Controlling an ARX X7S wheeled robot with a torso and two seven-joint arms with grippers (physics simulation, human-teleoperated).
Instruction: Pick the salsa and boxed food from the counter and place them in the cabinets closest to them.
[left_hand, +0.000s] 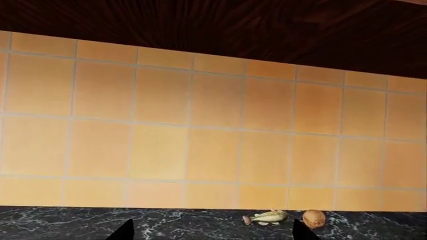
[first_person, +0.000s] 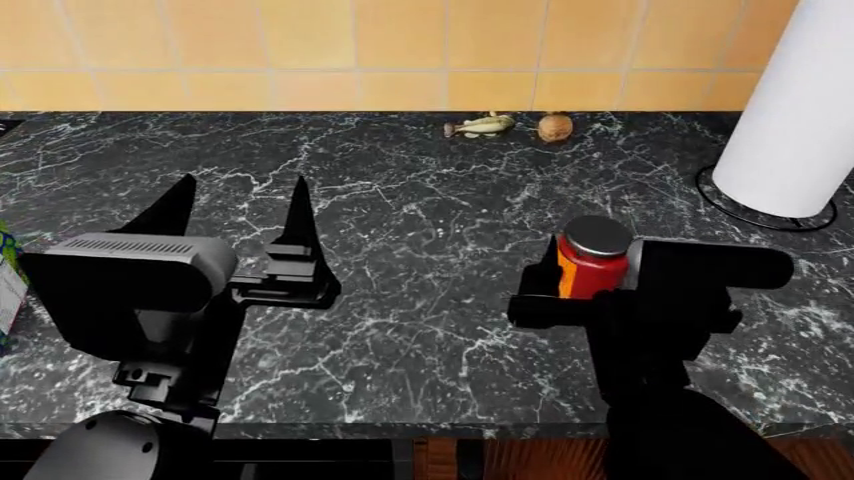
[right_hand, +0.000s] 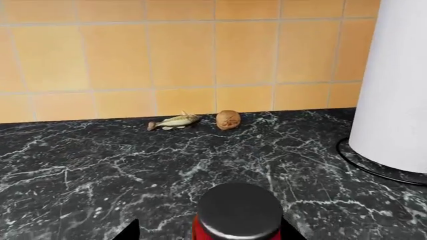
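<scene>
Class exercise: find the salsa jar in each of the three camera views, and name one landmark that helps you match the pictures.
Head view: the salsa sits right of centre, between the right gripper's fingers.
Right wrist view: its dark lid and red top show at the bottom edge, centre.
Left wrist view: not in it.
Shared landmark: the small fish by the tiled wall.

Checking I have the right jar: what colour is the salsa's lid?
Dark grey, on the salsa; the right wrist view shows it best.

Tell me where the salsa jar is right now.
In the head view the salsa sits right of centre, between the fingers of the right end effector, on the counter, with the paper-towel roll behind to its right.
</scene>
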